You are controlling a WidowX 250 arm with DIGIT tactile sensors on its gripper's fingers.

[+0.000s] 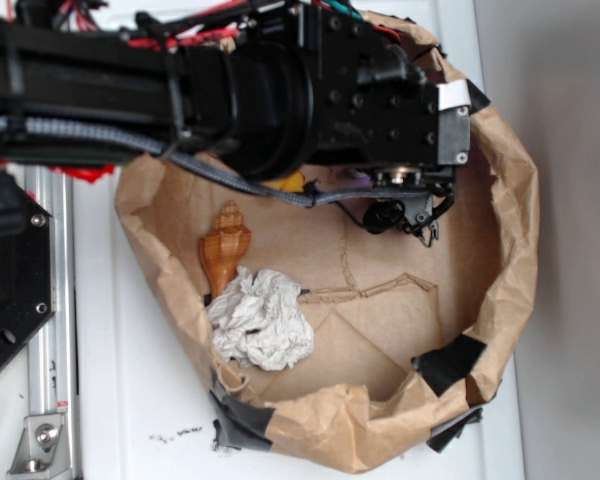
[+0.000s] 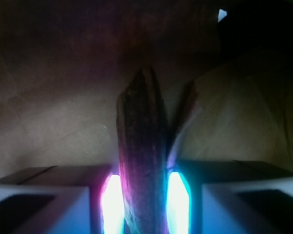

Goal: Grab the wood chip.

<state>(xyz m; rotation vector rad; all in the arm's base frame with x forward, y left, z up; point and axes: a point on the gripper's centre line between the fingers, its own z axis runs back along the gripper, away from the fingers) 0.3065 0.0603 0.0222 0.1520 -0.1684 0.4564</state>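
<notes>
In the wrist view a dark brown, grainy wood chip [image 2: 142,146] stands lengthwise between my gripper [image 2: 144,204], its jagged tip pointing away from the camera over the tan paper. The glowing pads [image 2: 112,204] press against both of its sides. In the exterior view the black arm and gripper [image 1: 405,205] hang over the upper right of the brown paper bag [image 1: 510,250]; the chip is hidden under the arm there.
An orange-brown spiral seashell [image 1: 225,250] and a crumpled white paper wad [image 1: 262,318] lie in the bag's left half. A yellow object [image 1: 292,183] peeks out under the arm. The bag's walls are patched with black tape [image 1: 450,362]. A metal rail [image 1: 50,330] runs along the left.
</notes>
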